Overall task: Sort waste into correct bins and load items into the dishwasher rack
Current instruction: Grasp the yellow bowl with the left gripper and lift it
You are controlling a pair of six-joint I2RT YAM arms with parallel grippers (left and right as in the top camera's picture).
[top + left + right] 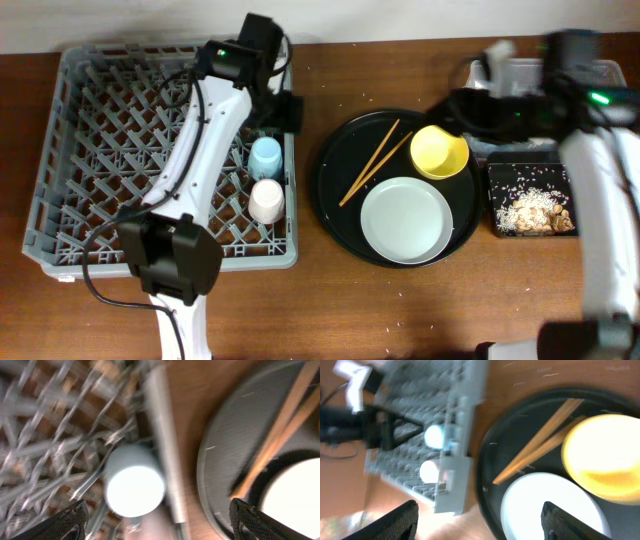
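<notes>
The grey dishwasher rack [100, 150] fills the left. A light-blue cup [265, 157] and a pale pink cup [267, 200] stand upside down at its right edge. My left gripper [285, 112] is open and empty above the rack's right rim, over the blue cup [135, 482]. The wooden chopsticks [375, 160], yellow bowl [440, 152] and pale plate [407, 220] lie on the round black tray [335, 190]. My right gripper [465, 110] is open and empty, just above and right of the bowl. The black rectangular tray [530, 175] holds rice and beige scraps. The napkin is out of view.
The clear tub [520, 75] sits at the back right, mostly hidden by my right arm. Loose rice grains lie scattered on the wooden table around the round tray. The right wrist view shows the rack [420, 420], chopsticks [540, 445], bowl [605, 455] and plate [550, 510].
</notes>
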